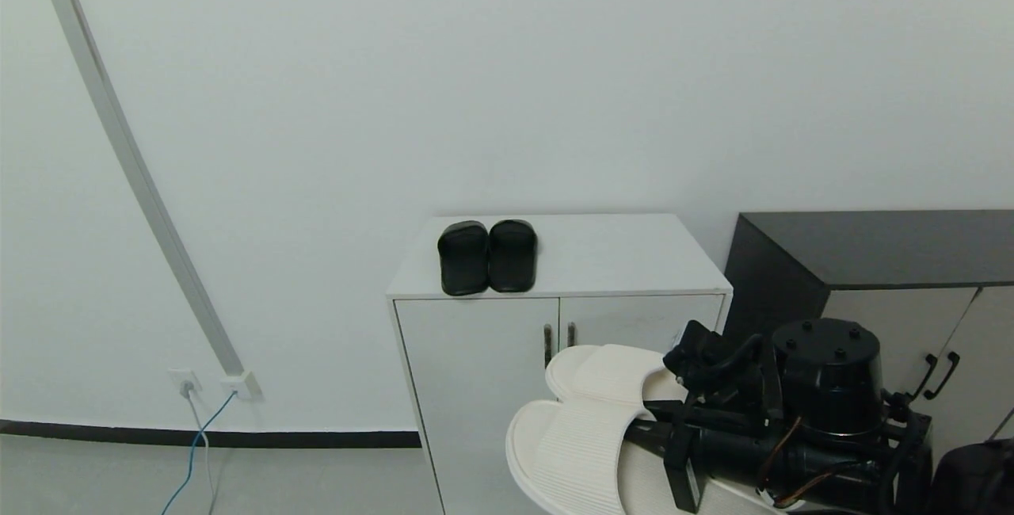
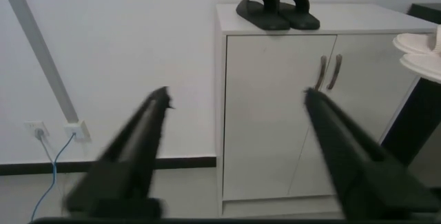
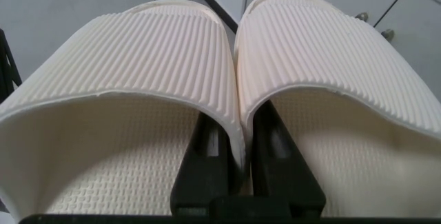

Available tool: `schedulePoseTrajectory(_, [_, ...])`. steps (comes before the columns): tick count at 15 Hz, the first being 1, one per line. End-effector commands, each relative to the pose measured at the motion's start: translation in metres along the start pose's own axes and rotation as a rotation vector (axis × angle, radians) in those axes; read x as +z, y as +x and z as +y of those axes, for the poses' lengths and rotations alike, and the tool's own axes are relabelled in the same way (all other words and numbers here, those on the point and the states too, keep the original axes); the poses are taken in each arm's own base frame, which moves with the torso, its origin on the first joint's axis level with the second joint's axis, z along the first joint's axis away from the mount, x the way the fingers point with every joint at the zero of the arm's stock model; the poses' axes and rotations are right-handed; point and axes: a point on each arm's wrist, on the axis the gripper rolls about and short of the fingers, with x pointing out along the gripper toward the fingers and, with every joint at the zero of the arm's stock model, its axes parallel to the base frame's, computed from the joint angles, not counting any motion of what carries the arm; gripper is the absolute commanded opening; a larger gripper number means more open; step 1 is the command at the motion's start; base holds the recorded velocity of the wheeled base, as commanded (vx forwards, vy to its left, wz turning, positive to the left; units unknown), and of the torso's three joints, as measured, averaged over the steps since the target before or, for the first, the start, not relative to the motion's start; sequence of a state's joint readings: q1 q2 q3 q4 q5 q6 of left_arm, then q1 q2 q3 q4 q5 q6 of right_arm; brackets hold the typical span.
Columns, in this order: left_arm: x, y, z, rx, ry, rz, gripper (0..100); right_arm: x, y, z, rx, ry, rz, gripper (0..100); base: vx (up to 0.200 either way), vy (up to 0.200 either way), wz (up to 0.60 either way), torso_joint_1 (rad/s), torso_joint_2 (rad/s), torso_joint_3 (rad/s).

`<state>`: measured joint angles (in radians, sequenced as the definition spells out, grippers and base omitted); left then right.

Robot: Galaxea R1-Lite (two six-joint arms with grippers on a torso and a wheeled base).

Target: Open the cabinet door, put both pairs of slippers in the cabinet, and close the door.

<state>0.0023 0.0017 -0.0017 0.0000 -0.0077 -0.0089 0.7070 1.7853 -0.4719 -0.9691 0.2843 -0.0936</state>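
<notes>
The white two-door cabinet (image 1: 475, 372) stands at the centre of the head view with both doors shut. Its dark bar handles (image 1: 558, 343) sit side by side at the door seam. A pair of black rubber slide slippers (image 1: 486, 256) rests side by side on the cabinet top, near its left front edge.

The pair of cream ribbed-strap foam slippers (image 1: 586, 420) is at the lower centre-right of the head view, carried in the air just in front of the right door. The right gripper (image 3: 242, 156) holds both at once. Its fingers (image 3: 207, 162) are clamped on the two adjoining inner side walls, one finger inside each slipper, so a single grasp moves the pair as a unit. The straps hide the fingertips, so the depth of the grip is uncertain.

The left gripper (image 2: 236, 98) faces the cabinet front, with its fingers (image 2: 138, 148) spread wide and holding nothing.

Judgement: the door is not yet opened. The free left gripper is the one available for the handles. The carried pair may obstruct the right door's swing.
</notes>
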Motion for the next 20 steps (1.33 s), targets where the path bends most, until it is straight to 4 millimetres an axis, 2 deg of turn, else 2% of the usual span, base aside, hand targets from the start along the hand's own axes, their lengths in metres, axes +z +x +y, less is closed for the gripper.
schedulePoseTrajectory(1, [-0.0001,0.0000,0.0000,-0.001,0.000,0.000,100,-0.0005,0.0002,0.0000,0.000,0.000,0.001,0,0.000,0.000,0.00,-0.168,0.37,0.207])
schedulePoseTrajectory(20, [0.0004,-0.0001,-0.0001,-0.001,0.001,-0.002,100,-0.0050,0.0002,0.0005,-0.001,-0.005,-0.011,0,0.000,0.000,0.00,-0.194,0.50,0.307])
